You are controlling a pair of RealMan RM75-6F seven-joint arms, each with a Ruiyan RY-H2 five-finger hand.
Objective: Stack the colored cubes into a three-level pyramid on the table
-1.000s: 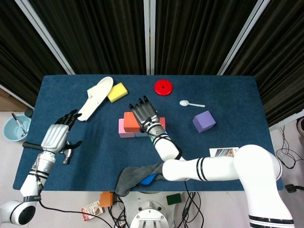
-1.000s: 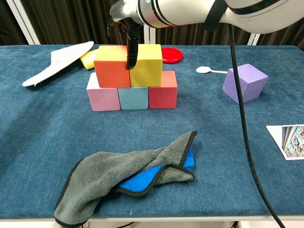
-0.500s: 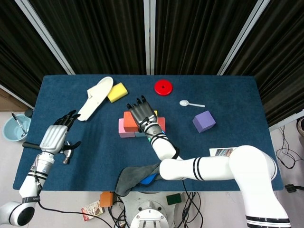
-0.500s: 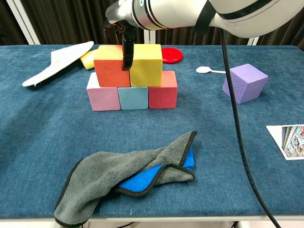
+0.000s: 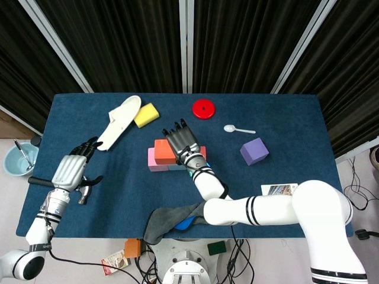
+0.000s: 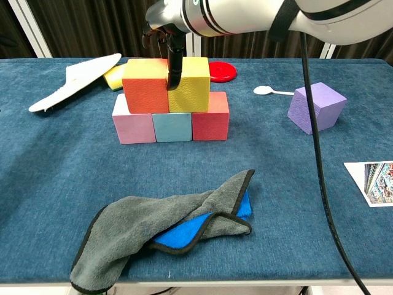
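The right hand (image 5: 182,140), fingers apart and holding nothing, has shifted slightly right over the yellow cube (image 6: 190,84); 2 levels stand, and the purple cube (image 6: 316,107) remains for level 3.

- Table (image 5: 296,112): rectangular, covered w/ dark blue felt-like cloth, fills most of head view.
- Behind it: black pleated curtains (image 5: 130,41) across the whole back, cut by pale metal frame bars (image 5: 186,44), one vertical at centre, diagonal ones either side.
- Floor (image 5: 361,177): light grey, seen at L & R edges of table; black cables lie on it at right.
- Light blue bucket (image 5: 16,160) on floor at left.
- Lighting even, no strong shadows.
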